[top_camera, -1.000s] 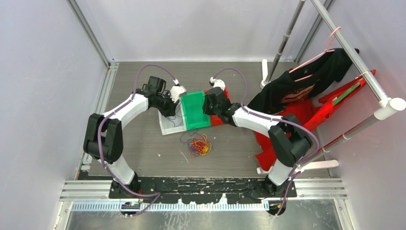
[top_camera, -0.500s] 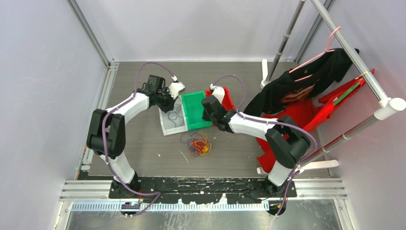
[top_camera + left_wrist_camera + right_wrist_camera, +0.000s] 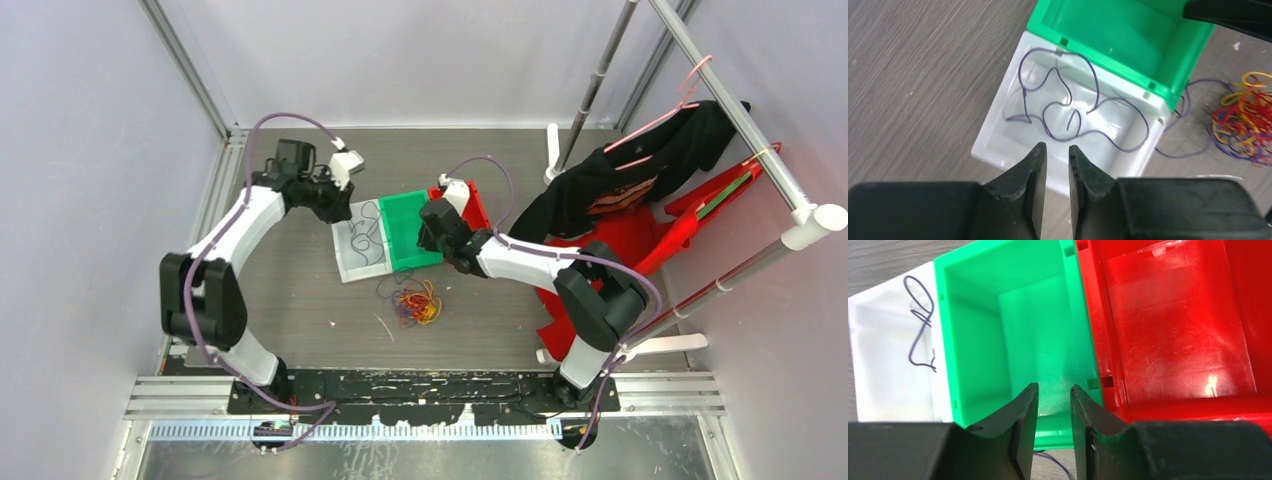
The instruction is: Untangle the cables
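Black left hand (image 3: pixel 1055 150), fingers narrowly parted and empty, hangs over the white bin (image 3: pixel 993 150) rim, a purple cable (image 3: pixel 1063 51) coiled inside. Right hand (image 3: pixel 1053 390), likewise parted and empty, hovers over the green bin (image 3: pixel 1018 310) edge. The tangled cables (image 3: pixel 415 302) lie at six o'clock, with bare desk (image 3: pixel 290 290) at nine.

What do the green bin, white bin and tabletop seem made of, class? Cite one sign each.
Green bin: likely moulded plastic, glossy; walls reflect light. White bin: likely plastic, shiny floor glare. Tabletop: grey wood-look surface, matte; streaky grain, material uncertain.
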Tool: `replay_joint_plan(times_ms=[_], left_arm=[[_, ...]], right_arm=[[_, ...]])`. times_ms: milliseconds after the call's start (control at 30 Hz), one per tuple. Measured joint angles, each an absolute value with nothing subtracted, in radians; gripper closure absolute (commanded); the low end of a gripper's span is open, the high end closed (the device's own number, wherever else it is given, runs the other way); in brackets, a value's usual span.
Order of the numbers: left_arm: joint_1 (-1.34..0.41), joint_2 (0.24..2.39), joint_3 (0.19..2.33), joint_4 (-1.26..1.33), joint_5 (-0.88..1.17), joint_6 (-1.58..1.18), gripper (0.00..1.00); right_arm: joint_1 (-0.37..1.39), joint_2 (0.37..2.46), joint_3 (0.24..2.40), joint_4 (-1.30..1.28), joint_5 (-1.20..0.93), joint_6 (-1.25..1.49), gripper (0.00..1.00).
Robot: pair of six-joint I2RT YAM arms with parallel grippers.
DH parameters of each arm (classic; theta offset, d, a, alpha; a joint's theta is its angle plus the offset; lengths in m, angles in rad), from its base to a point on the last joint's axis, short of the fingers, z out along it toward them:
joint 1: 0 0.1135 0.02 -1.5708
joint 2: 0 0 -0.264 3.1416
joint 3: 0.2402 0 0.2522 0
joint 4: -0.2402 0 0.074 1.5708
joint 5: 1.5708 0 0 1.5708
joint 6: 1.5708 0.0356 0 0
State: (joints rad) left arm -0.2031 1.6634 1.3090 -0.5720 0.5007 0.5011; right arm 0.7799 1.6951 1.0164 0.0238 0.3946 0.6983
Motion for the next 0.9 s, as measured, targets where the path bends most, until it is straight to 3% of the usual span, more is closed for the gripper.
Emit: replay_joint_plan(times_ms=[100, 267, 333, 567, 900], left_arm=[[-0.155, 1.566, 1.285, -0.624, 0.541, 0.477, 0.44], [-0.117, 1.44, 1.188, -0.648, 0.582, 0.372, 0.36], [-0.119, 1.407, 1.118, -0.649, 0.59, 0.333, 0.4], [-0.122, 1.395, 0.952, -0.613, 0.585, 0.278, 0.68], [-0.122, 1.498, 0.944, -0.419, 0.521, 0.265, 0.75]], right_arm=[[0.78, 1.695, 1.042, 0.014, 0.379, 0.671, 0.64], [0.78, 1.696, 1.122, 0.004, 0.335, 0.633, 0.65], [0.78, 1.706, 1.156, -0.002, 0.312, 0.625, 0.65], [0.782, 1.785, 1.268, -0.051, 0.25, 0.583, 0.67], [0.786, 1.818, 1.342, -0.099, 0.202, 0.569, 0.69]])
